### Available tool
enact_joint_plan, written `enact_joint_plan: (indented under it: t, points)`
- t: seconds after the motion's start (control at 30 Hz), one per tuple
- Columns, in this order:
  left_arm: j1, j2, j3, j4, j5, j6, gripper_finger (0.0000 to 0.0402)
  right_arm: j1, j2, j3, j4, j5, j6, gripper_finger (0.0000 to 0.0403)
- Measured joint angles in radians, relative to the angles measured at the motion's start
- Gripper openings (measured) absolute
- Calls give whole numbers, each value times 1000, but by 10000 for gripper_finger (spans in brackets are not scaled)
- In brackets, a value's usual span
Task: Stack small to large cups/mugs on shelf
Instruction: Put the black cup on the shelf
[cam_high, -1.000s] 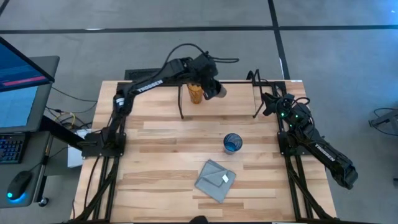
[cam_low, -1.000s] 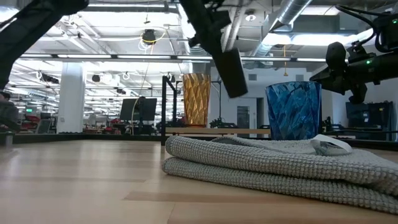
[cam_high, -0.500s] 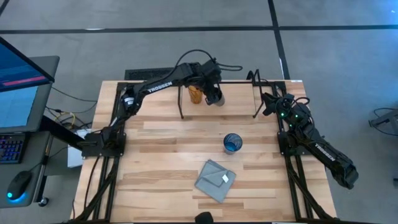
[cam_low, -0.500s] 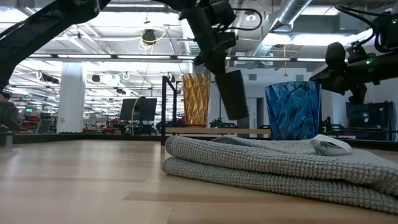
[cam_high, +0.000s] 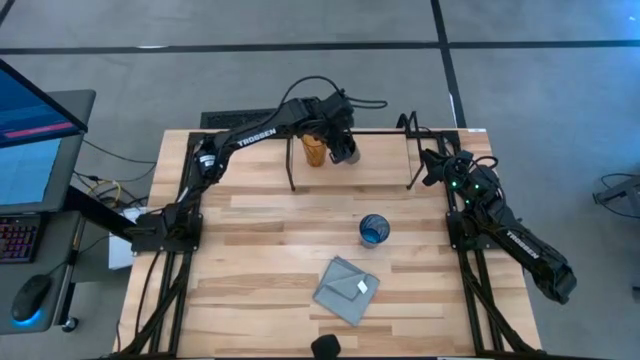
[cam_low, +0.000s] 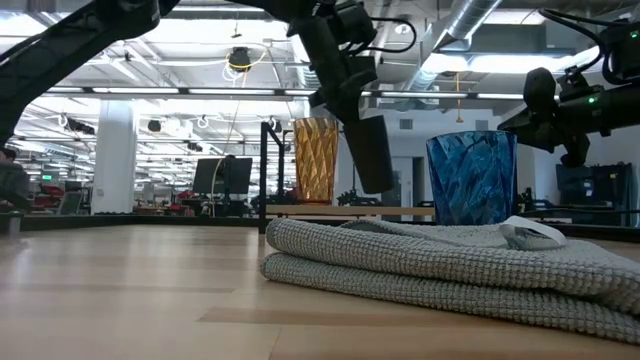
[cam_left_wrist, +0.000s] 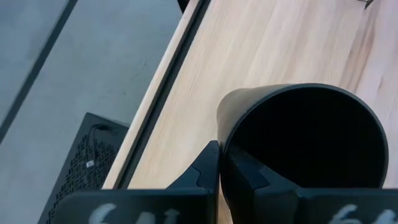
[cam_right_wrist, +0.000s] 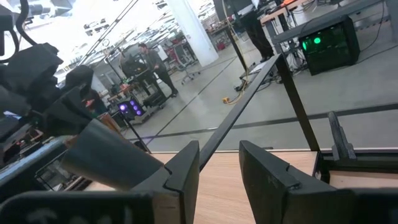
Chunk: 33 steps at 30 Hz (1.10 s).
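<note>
My left gripper (cam_high: 342, 146) reaches to the far edge of the table, over the shelf (cam_high: 380, 160), and is shut on the black cup (cam_high: 348, 155). In the low view the black cup (cam_low: 370, 150) hangs tilted just above the shelf board (cam_low: 400, 212). The amber tumbler (cam_high: 314, 150) stands upright on the shelf right beside it, on the left. The blue cup (cam_high: 374, 230) stands on its base on the tabletop, in front of the shelf. My right gripper (cam_high: 428, 166) waits open by the shelf's right post. My left gripper (cam_left_wrist: 221, 163) pinches the black cup's wall at the rim (cam_left_wrist: 225, 134), one finger inside the cup and one outside. The fingers come slanting down from above. The cup hangs below them, tilted, with its base clear of the shelf board.
A folded grey cloth (cam_high: 347, 290) lies near the table's front edge, with the blue cup (cam_low: 472, 178) behind it. Thin black posts (cam_high: 291, 165) and a rail frame the shelf. To the right of the black cup the shelf board is bare. A monitor stands off the table's left side.
My left gripper has come down toward the shelf board with the black cup, beside the amber tumbler. The cup has turned from strongly tipped to nearer upright. Most of this happened in the first half second; since then it has barely moved.
</note>
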Motion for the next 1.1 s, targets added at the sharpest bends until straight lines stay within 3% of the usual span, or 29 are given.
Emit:
enact_joint_plan:
  t: [1.1]
  points:
    - [8, 48, -4, 51, 26, -3, 0, 5, 1, 0, -1, 2, 0, 136]
